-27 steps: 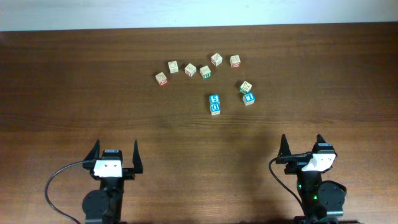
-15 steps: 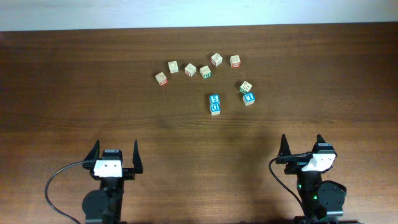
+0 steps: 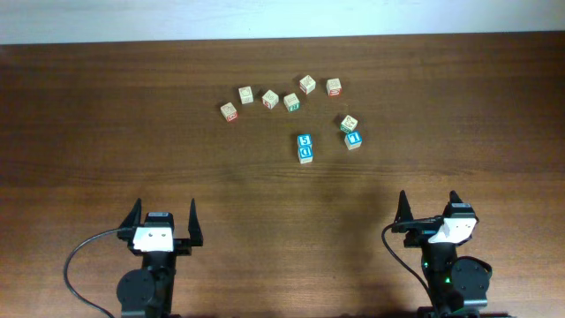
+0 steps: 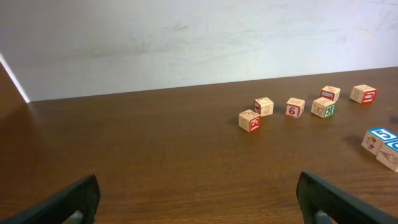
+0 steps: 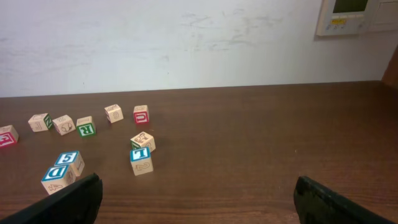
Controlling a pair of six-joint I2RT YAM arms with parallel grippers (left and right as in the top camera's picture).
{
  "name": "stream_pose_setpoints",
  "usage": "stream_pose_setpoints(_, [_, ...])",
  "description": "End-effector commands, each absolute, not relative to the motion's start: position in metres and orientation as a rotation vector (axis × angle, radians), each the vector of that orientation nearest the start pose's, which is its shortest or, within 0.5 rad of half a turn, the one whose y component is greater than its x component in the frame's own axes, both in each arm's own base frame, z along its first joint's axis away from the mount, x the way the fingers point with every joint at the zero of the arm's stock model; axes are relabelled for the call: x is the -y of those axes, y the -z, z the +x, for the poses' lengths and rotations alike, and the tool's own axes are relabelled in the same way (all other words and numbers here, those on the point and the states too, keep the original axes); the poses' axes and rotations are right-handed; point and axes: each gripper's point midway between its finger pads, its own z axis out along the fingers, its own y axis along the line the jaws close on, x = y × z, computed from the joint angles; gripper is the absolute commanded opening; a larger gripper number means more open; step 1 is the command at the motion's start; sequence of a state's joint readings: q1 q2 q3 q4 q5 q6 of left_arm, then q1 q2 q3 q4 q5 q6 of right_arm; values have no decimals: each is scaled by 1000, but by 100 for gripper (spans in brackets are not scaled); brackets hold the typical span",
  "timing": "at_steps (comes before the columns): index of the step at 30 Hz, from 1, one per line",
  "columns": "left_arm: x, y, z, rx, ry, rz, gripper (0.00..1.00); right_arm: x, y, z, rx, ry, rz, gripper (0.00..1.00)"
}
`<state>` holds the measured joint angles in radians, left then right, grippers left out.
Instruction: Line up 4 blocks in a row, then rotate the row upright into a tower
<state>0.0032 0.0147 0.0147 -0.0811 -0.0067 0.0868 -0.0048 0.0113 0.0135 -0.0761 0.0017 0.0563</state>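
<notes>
Two end effectors apart at the near edge, ten blocks [image 3: 305, 148] lying free farther in.
The left end effector [image 3: 164, 208] and right end effector [image 3: 429, 200] hung over the near edge of the bench [image 3: 88, 132], each with its fingers spread wide and holding nothing, well apart from every block. Beyond them, a little right of the bench's middle, the D block [image 3: 305, 155] touched the 5 block [image 3: 305, 140] behind it. To their right, the L block [image 3: 353, 140] sat just in front of the green block [image 3: 348, 123]. Farther still, toward the far edge, six cubes [image 3: 270, 99] lay in a loose line.
</notes>
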Motion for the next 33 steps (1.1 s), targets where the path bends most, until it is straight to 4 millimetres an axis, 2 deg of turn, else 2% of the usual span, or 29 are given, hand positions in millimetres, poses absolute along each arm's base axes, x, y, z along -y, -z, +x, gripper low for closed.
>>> stream_pose_setpoints(1, [-1,-156,246,-1648,-80,83,99,1,-156,246,-1645,-47,59,98])
stream_pose_setpoints(9, [-1,-156,246,-1648,-80,83,99,5,-156,246,-1645,-15,67,98])
stream_pose_setpoints(11, [6,-162,246,-1624,-46,109,99,10,-160,246,-1629,5,84,98])
stream_pose_setpoints(13, [14,-171,245,-1599,-8,144,99,9,-178,246,-1556,0,82,98])
stream_pose_setpoints(15, [14,-191,244,-1577,-3,140,99,-5,-193,245,-1527,-65,14,98])
stream_pose_setpoints(17, [14,-215,245,-1573,-3,140,99,-9,-225,243,-1493,-82,-6,98])
stream_pose_setpoints(18, [14,-230,249,-1585,-2,140,99,-15,-249,243,-1482,-84,-56,98])
stream_pose_setpoints(19, [15,-241,254,-1608,1,141,99,-21,-265,245,-1485,-92,-96,98])
stream_pose_setpoints(21, [18,-270,274,-1681,22,156,99,-32,-308,263,-1553,-149,-145,98])
stream_pose_setpoints(22, [18,-283,285,-1713,27,159,99,-37,-318,273,-1601,-178,-166,98])
stream_pose_setpoints(23, [18,-292,298,-1750,32,160,99,-45,-330,292,-1697,-227,-193,98])
stream_pose_setpoints(25, [21,-306,325,-1829,54,171,99,-52,-339,324,-1844,-287,-209,98])
stream_pose_setpoints(27, [26,-313,353,-1920,95,192,99,-58,-331,352,-1995,-348,-215,98])
stream_pose_setpoints(28, [26,-308,370,-2021,109,193,99,-66,-316,374,-2128,-423,-222,98])
stream_pose_setpoints(29, [26,-303,383,-2103,119,190,99,-69,-305,384,-2193,-458,-221,98])
stream_pose_setpoints(31, [28,-283,407,-2283,152,189,99,-78,-267,406,-2376,-512,-212,98])
stream_pose_setpoints(32, [33,-271,416,-2355,200,200,99,-86,-247,414,-2435,-532,-222,98])
stream_pose_setpoints(33, [45,-254,428,-2410,300,228,99,-97,-218,423,-2502,-555,-240,98])
